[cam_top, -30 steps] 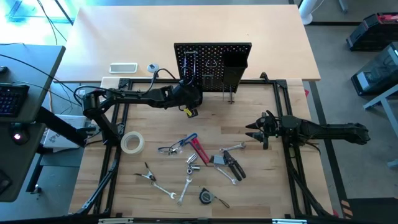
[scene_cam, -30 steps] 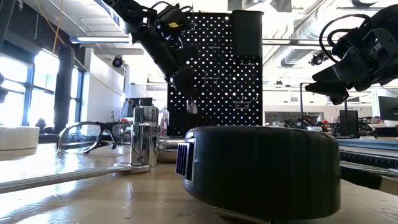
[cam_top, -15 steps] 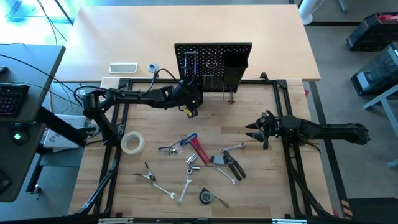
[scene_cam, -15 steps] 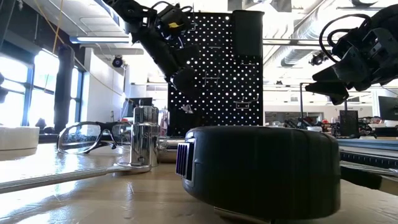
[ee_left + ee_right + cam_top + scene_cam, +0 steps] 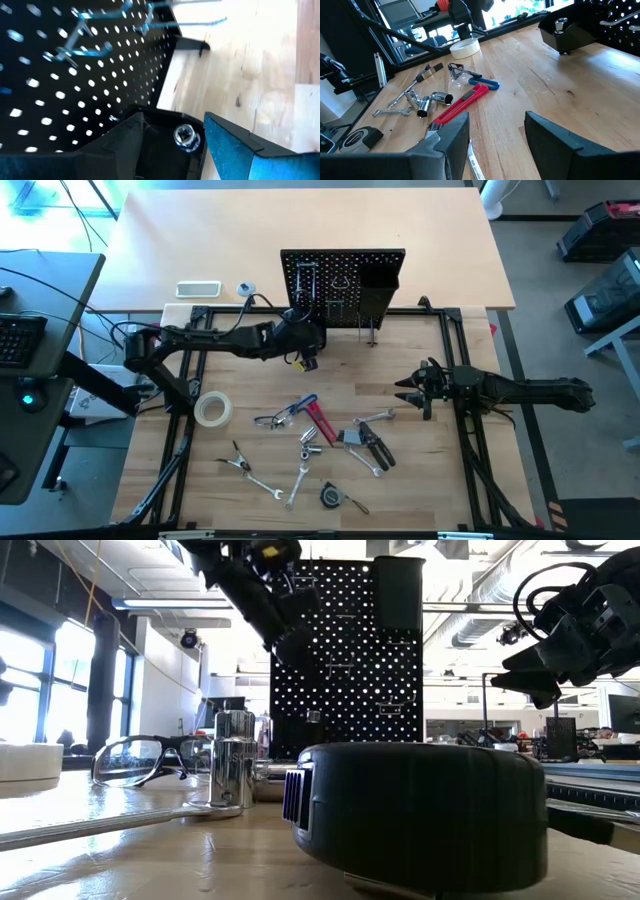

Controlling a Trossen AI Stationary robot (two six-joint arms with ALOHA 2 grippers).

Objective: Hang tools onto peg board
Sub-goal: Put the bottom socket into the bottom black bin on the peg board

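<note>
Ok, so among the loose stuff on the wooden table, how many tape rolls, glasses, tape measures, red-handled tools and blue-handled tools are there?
Tape roll: 1
Glasses: 1
Tape measure: 1
Red-handled tool: 1
Blue-handled tool: 1
Total: 5

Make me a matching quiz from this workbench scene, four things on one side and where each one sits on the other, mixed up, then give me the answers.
Things:
1. tape roll
2. peg board
3. left gripper
4. right gripper

Places:
A. upright at the far edge of the wooden work surface
B. just in front of the peg board's foot
C. flat on the table near the left arm's base
D. open over bare table, right of the tool pile

Pairs: 1-C, 2-A, 3-B, 4-D
</note>
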